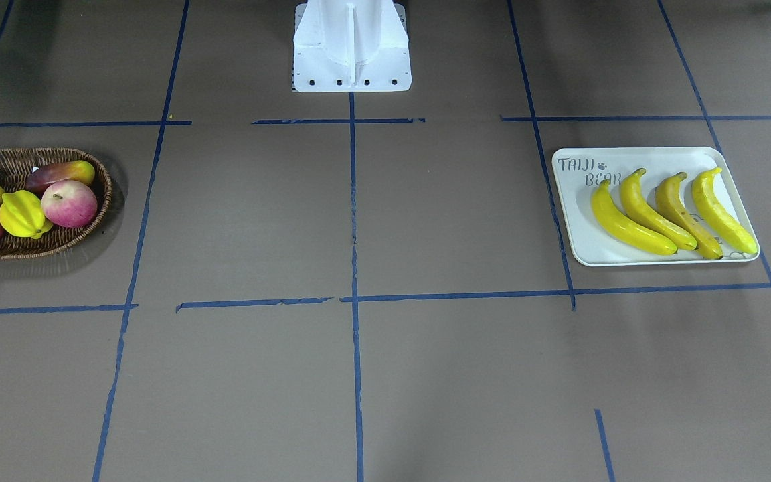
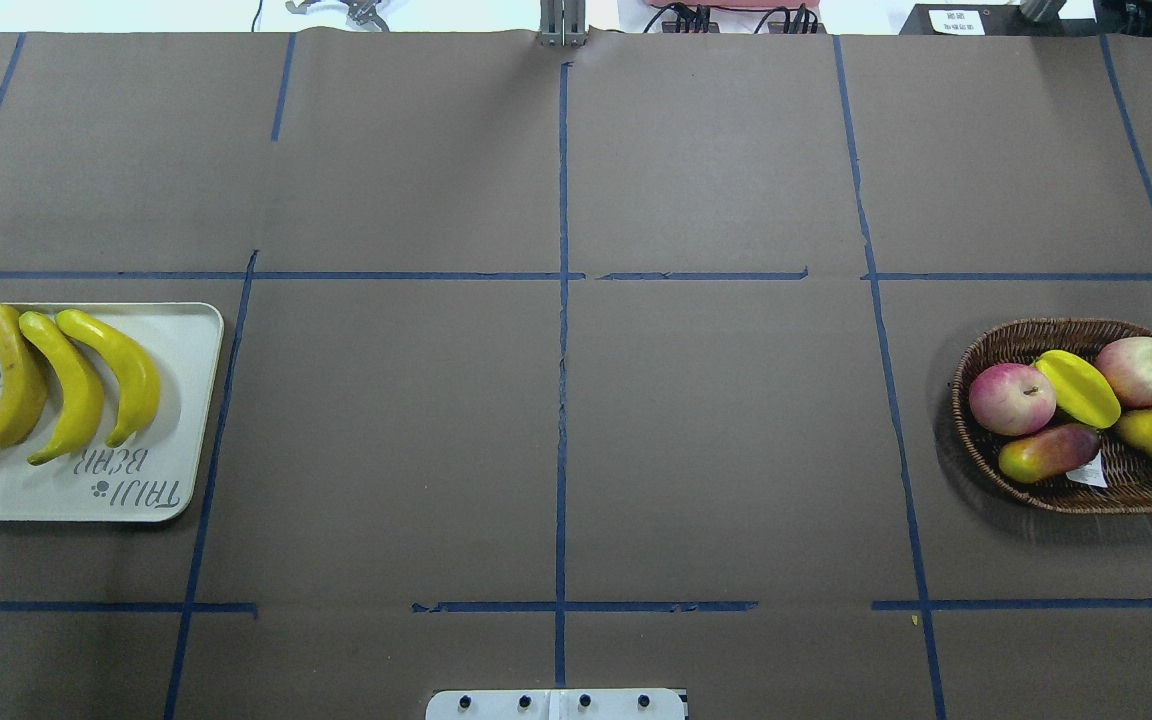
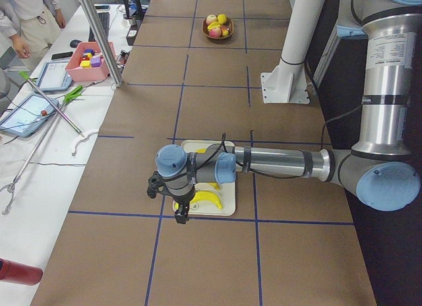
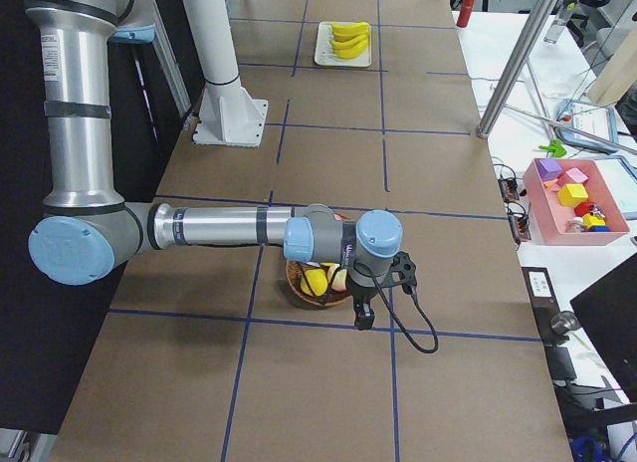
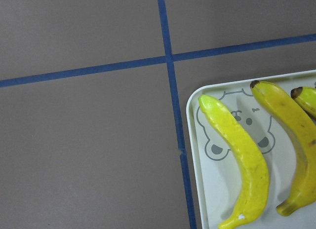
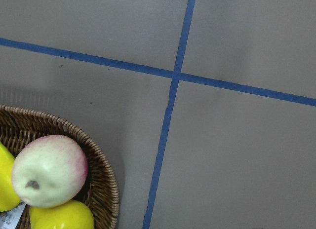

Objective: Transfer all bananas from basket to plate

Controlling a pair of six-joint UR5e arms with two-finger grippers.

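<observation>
Four bananas (image 1: 653, 211) lie side by side on the off-white plate (image 1: 576, 241); the third is browner. They also show in the overhead view (image 2: 116, 375) and the left wrist view (image 5: 242, 155). The wicker basket (image 1: 57, 246) holds two apples, a starfruit, a pear and a mango, and no banana. My left gripper (image 3: 178, 214) hangs over the plate's (image 3: 227, 204) outer edge. My right gripper (image 4: 361, 318) hangs beside the basket (image 4: 299, 293). Each shows only in a side view, so I cannot tell if it is open or shut.
The white robot base (image 1: 352, 47) stands at the table's back middle. Blue tape lines cross the brown table. Beyond the front edge there is a bench with a pink bin (image 3: 91, 59), tablets, an aluminium post (image 3: 99, 35) and a person (image 3: 26, 22).
</observation>
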